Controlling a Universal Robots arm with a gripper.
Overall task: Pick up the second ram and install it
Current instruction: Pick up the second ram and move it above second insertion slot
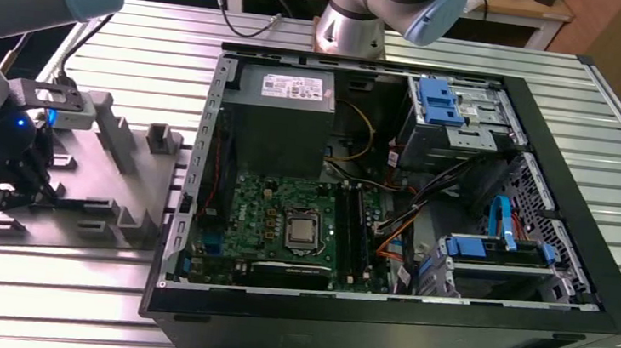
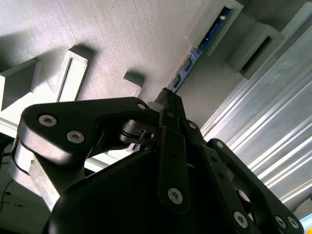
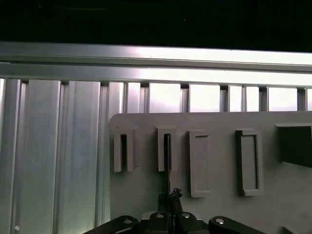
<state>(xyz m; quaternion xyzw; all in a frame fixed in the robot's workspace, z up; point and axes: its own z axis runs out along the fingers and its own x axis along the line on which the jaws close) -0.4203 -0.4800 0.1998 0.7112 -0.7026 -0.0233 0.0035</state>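
In the exterior view, the gripper (image 1: pixel 26 191) is reaching down onto the grey tray (image 1: pixel 88 234), at nine o'clock from the computer case (image 1: pixel 329 334). In the first wrist view, its fingers are pinching nearly closed on the memory stick (image 3: pixel 167 158), which is standing on edge in a tray slot.

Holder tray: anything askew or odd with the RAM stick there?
Nothing stands out. In the first wrist view the second ram stands on edge, straight in its slotted post on the grey holder tray, with the gripper shut on one end. No visible damage.
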